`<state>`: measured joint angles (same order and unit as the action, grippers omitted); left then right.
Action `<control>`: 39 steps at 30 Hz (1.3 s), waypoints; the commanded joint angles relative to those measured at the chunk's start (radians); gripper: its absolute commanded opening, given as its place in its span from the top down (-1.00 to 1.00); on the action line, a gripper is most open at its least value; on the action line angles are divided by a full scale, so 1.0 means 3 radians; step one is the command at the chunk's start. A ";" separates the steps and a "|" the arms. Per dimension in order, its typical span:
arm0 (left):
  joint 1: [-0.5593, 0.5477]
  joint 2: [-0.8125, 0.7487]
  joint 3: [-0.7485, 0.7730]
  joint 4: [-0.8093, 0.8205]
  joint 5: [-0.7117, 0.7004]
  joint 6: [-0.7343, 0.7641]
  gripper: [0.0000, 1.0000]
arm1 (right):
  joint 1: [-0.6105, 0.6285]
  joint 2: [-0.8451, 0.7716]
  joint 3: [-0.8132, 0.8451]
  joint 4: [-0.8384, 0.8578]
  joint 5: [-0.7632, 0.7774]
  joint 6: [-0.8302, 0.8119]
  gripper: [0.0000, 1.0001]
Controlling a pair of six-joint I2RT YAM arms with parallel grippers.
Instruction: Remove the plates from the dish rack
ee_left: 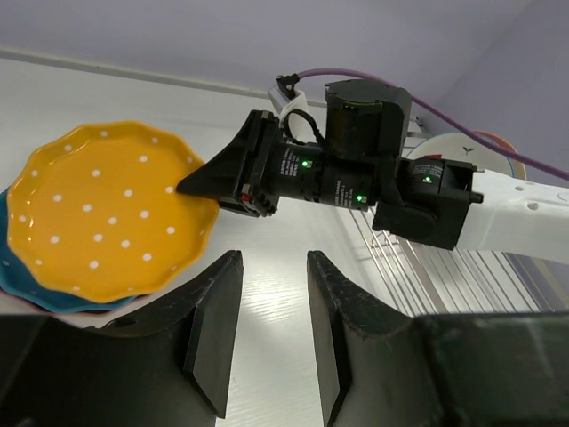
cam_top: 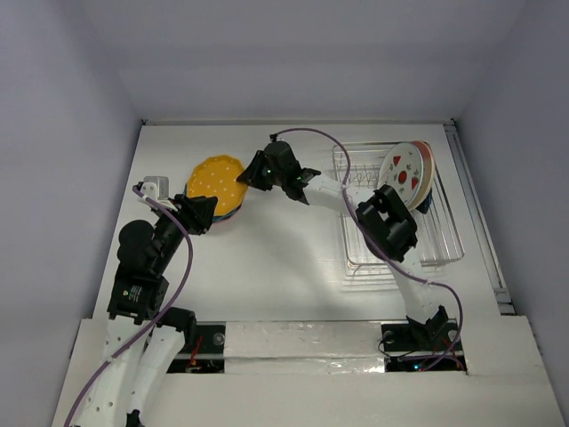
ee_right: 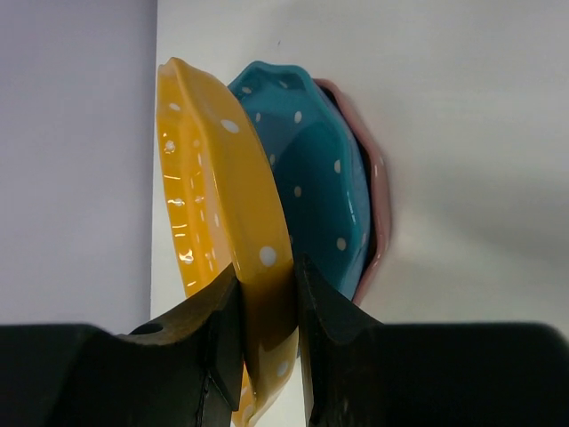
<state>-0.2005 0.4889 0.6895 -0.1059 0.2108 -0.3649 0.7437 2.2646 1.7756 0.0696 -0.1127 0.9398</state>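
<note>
My right gripper (cam_top: 246, 178) is shut on the rim of the orange scalloped plate (cam_top: 216, 181), holding it tilted just over the stack on the table at the left. In the right wrist view the orange plate (ee_right: 222, 231) sits between the pads, above the teal dotted plate (ee_right: 320, 191) and the pink-edged plate (ee_right: 378, 213). The left wrist view shows the orange plate (ee_left: 102, 209) and the right gripper (ee_left: 227, 178) on its edge. My left gripper (ee_left: 273, 311) is open and empty beside the stack. The dish rack (cam_top: 444, 227) at the right holds the upright strawberry plate (cam_top: 404, 171) with others behind it.
The table's white walls close in at the back and sides. The right arm (cam_top: 356, 200) stretches across the middle of the table from the rack side. A raised ledge runs along the near edge (cam_top: 480, 222).
</note>
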 commanded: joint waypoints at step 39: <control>0.0024 -0.0034 0.0136 0.0123 0.0029 0.0020 0.35 | 0.0195 -0.0583 0.0018 -0.0431 0.0999 -0.0545 -0.76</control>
<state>-0.2005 0.4885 0.6895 -0.1059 0.2104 -0.3649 0.8001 2.1925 1.8050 -0.0467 0.0933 0.8562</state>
